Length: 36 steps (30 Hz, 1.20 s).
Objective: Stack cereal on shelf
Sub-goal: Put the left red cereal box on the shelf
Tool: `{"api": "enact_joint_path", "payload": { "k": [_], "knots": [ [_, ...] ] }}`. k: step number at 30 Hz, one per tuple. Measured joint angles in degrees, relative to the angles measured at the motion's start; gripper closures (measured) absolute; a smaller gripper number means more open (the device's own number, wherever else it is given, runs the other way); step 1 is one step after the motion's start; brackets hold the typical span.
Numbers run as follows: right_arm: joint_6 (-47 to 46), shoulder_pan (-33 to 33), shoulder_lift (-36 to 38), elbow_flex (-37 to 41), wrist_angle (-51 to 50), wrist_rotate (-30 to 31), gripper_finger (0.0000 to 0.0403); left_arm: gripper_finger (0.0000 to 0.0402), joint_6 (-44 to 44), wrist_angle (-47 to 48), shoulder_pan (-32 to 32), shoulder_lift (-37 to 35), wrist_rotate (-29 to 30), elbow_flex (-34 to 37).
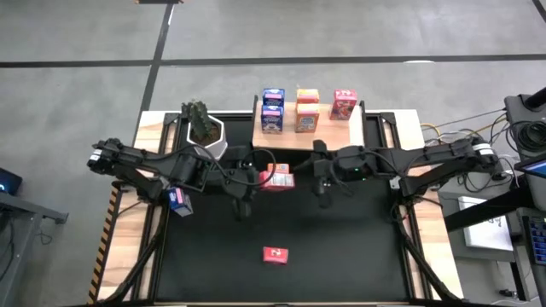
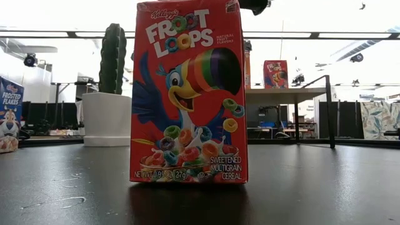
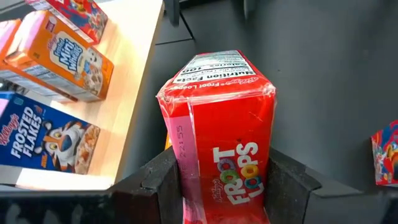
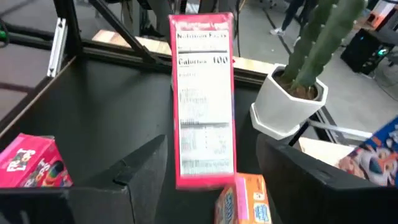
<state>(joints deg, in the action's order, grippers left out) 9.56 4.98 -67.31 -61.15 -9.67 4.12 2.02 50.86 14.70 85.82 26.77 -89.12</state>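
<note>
My left gripper (image 1: 258, 179) (image 3: 224, 180) is shut on a red Froot Loops cereal box (image 1: 278, 177) (image 3: 217, 124) over the middle of the black mat. My right gripper (image 1: 319, 181) (image 4: 211, 146) faces that box (image 4: 204, 99) from the table's right. It is open, with a finger on either side of the box in its own view and clear of it. An orange box (image 4: 244, 200) shows close under the held box; what bears it I cannot tell. The wooden shelf (image 1: 333, 138) at the far edge carries blue (image 1: 273, 109), orange (image 1: 307, 109) and red (image 1: 344, 104) boxes. My left gripper pinches the red box between its two fingers (image 3: 163, 183), one on each of two opposite sides (image 3: 186, 168), at the box's end nearest the wrist. The fingers come from the table's left, slanting down. The box juts forward past the fingertips, lifted clear of the mat.
A red box (image 1: 275, 254) (image 2: 187, 94) stands upright on the mat near the front edge. A blue box (image 1: 179, 200) (image 2: 9, 119) sits at the mat's left. A white pot with a cactus (image 1: 205, 130) (image 2: 107, 119) stands left of the shelf.
</note>
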Motion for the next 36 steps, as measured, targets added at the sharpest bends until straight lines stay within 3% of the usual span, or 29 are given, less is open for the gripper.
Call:
{"api": "enact_joint_path", "payload": {
  "k": [12, 19, 28, 36],
  "knots": [
    [1.01, -0.03, -9.87, -14.39, -13.00, 0.82, 0.0156, 0.0240, -1.57, -1.40, -0.20, 0.00, 0.01, 0.00],
    [1.13, -0.14, -11.70, -15.49, -14.15, 2.97, 0.0160, 0.0240, -2.44, -2.25, -0.20, 0.00, 0.14, 0.02],
    [-0.98, -0.12, -11.80, -15.45, -13.97, 2.93, 0.0193, 0.0240, -2.98, -3.45, -0.22, 0.00, 0.23, 0.02],
    [-2.19, -0.12, -11.04, -15.45, -13.40, 2.99, 0.0167, 0.0240, -2.52, -5.99, -0.33, -0.01, 0.66, 0.04]
  ]
}}
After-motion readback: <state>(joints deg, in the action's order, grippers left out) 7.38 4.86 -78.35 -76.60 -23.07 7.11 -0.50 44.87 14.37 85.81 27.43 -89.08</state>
